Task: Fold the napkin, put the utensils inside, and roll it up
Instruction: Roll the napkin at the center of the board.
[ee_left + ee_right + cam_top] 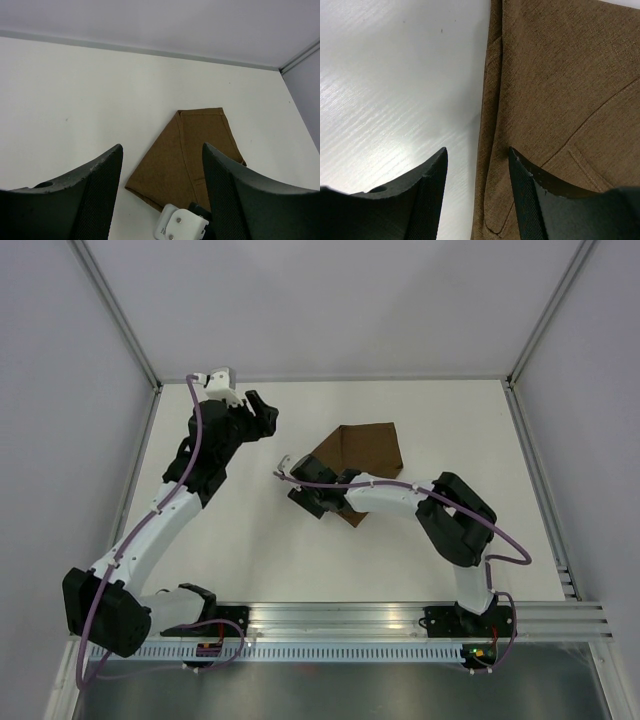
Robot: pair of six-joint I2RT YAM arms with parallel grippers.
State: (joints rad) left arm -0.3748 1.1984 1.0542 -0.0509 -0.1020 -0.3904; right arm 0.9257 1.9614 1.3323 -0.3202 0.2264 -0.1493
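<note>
Top external view shows the left gripper (pixel 262 415) at the far left of the white table top (pixel 270 560), well apart from the cloth. In the left wrist view its two dark fingers (pixel 100 180) stand wide apart around the left gripper (pixel 161 147), with nothing between them, so it is released and holds nothing.

Toward the right lies the dark-brown matte fabric napkin (pixel 365 450), folded into an uneven shape with layers one over another (pixel 195 135). It rests flat on the table, and part of it is hidden under the right arm.

At the napkin's left edge is the right gripper (pixel 305 495). In the right wrist view the right gripper (pixel 478 150) is parted: one finger is over the bare table, the other over the napkin (pixel 560 90), and the folded edge runs between them. It grasps nothing; I cannot tell whether the tips touch the cloth.
</note>
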